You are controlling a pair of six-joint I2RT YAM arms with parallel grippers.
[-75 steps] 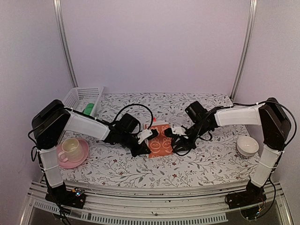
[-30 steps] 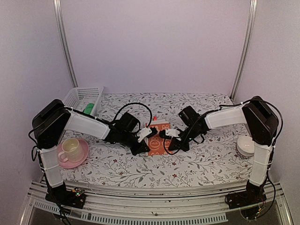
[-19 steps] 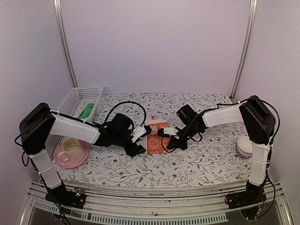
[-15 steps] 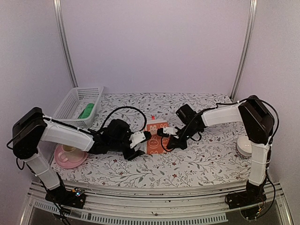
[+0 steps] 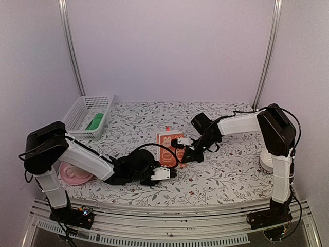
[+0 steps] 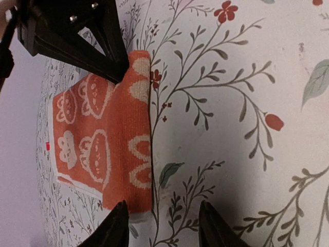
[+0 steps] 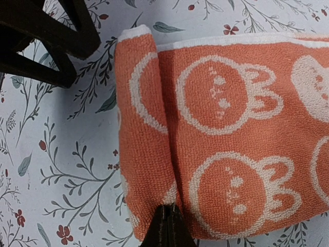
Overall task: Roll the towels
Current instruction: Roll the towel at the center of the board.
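- Top external view: left gripper (image 5: 161, 174) had let go, jaws apart and empty, moving back toward the towel (image 5: 165, 145).
- Right gripper (image 7: 167, 227) stayed pinched on its rolled edge; rolling looked barely begun.

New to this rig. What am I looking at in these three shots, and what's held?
Two robot arms, bolted at the near edge of a flowered table, each end in a two-finger gripper. The wide shot is from a fixed camera above and behind them; the close-ups are from wrist cameras. On it lie an orange towel, one edge rolled, a white basket holding a green towel, a pink saucer and a white bowl. The left gripper is open, empty, short of the towel. The right gripper is shut, tips at the rolled edge; whether it pinches cloth is unclear.
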